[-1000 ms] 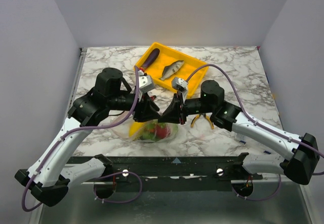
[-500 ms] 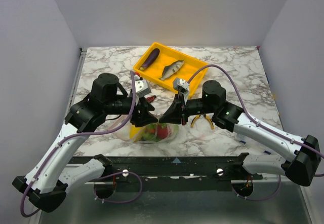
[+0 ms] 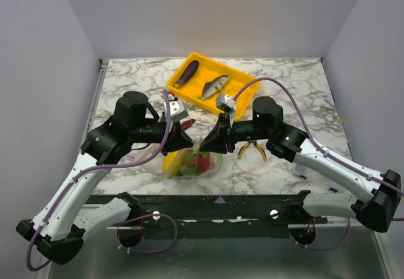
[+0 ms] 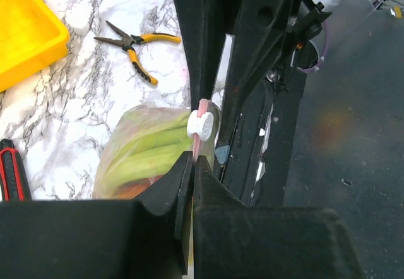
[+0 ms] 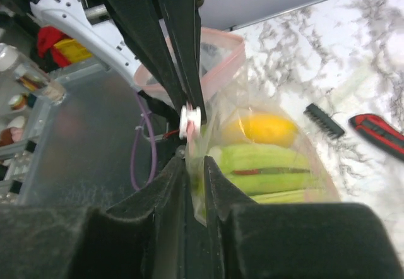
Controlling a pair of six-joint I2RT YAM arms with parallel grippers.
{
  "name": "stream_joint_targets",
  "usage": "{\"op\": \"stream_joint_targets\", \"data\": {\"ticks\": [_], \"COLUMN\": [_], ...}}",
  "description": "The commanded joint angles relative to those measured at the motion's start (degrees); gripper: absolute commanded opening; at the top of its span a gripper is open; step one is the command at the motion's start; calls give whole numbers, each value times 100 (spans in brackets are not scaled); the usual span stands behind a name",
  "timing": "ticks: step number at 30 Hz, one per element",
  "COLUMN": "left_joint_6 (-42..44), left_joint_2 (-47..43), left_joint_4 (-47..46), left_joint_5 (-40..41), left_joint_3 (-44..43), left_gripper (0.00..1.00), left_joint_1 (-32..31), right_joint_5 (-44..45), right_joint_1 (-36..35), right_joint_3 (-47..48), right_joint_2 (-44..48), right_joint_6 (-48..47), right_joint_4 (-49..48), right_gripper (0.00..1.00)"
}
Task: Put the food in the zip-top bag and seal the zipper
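The zip-top bag [image 3: 192, 162] sits near the table's front edge with green lettuce [image 5: 265, 165], a yellow squash [image 5: 265, 129] and red food inside. Its pink zipper strip carries a white slider [image 4: 202, 125], which also shows in the right wrist view [image 5: 189, 121]. My left gripper [image 3: 187, 141] is shut on the zipper strip just behind the slider [image 4: 192, 165]. My right gripper [image 3: 207, 144] faces it, opening at the bag's top edge [image 5: 196, 165]. A purple eggplant [image 3: 186, 72] and a grey fish [image 3: 213, 86] lie in the yellow tray [image 3: 243, 80].
Yellow-handled pliers [image 3: 252, 148] lie right of the bag, under the right arm. A red-and-black pocket knife [image 3: 184, 124] lies behind the left gripper. A small black comb-like piece [image 5: 323, 120] lies on the marble next to the knife. The table's front edge is right below the bag.
The left arm moved only slightly. Both grippers stayed at the bag's top edge, close together.
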State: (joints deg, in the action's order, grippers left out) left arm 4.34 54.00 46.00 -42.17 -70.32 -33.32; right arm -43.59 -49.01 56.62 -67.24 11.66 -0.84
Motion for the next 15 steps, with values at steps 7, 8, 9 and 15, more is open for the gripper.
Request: {"op": "stream_joint_targets", "data": {"ticks": [7, 8, 9, 15], "left_joint_6": [75, 84, 93, -15], "left_joint_2": [-110, -88, -66, 12], "left_joint_4": [-53, -3, 28, 41], "left_joint_5": [-285, -279, -279, -378], "left_joint_3": [-148, -202, -235, -241], "left_gripper": [0, 0, 0, 0], "left_joint_1": [36, 31, 28, 35], "right_joint_5": [1073, 1074, 1019, 636], "right_joint_1": [-10, -9, -9, -11], "right_joint_3": [1954, 2192, 2427, 3228], "right_joint_2": [-193, -316, -436, -1083], "right_joint_6": [157, 181, 185, 99], "right_joint_4": [2390, 2681, 2917, 3811], "right_gripper": [59, 58, 58, 57]}}
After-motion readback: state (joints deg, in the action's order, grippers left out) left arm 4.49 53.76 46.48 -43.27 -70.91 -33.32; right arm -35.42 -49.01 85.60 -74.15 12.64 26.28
